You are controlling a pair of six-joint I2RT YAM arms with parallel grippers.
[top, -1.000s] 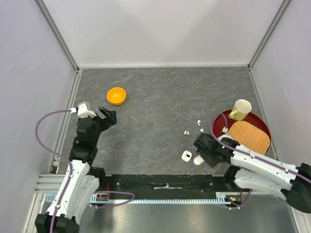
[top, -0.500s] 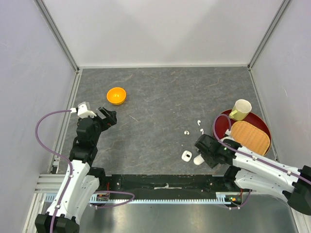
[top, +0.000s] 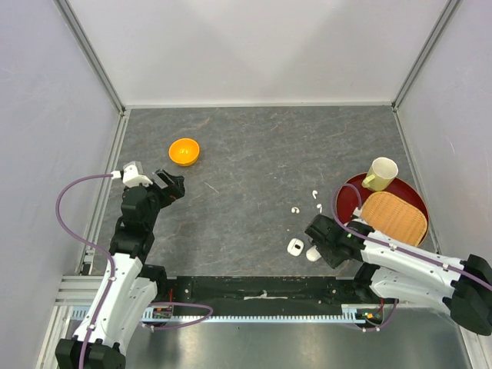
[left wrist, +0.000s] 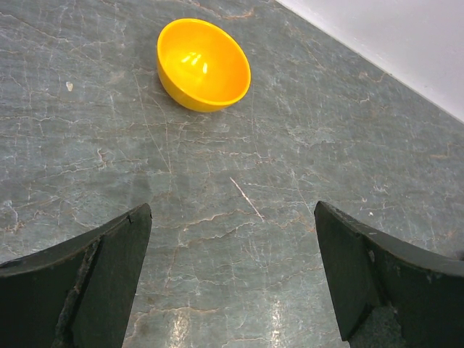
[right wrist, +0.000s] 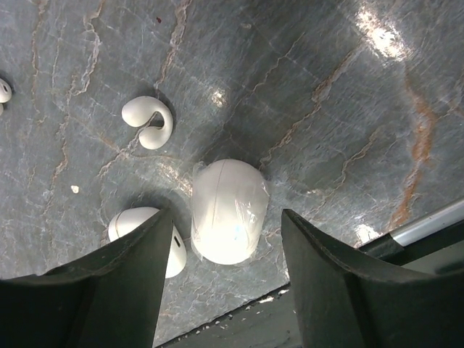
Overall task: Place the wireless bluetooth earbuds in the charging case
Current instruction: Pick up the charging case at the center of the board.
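Two small white cases lie near the table's front edge. The closed, plastic-wrapped charging case (right wrist: pixel 228 210) (top: pixel 314 253) sits between the fingers of my right gripper (right wrist: pixel 226 219) (top: pixel 316 244), which is open with a gap on each side. The other case (right wrist: pixel 142 226) (top: pixel 295 247) lies just left of it, partly hidden by a finger. A hook-shaped earbud (right wrist: pixel 148 120) (top: pixel 294 209) rests further out. Two more earbuds (top: pixel 314 194) (top: pixel 319 207) lie beyond it, one of them at the frame's edge. My left gripper (left wrist: pixel 232 225) (top: pixel 172 186) hovers open and empty at the far left.
An orange bowl (left wrist: pixel 203 64) (top: pixel 184 151) stands ahead of the left gripper. A red tray (top: pixel 350 201) at the right carries a pale cup (top: pixel 380 173) and a woven mat (top: pixel 394 216). The table's front edge and rail (right wrist: pixel 435 221) run close beside the wrapped case.
My right arm has shifted slightly toward the near edge, staying over the wrapped case. The left arm has not moved.
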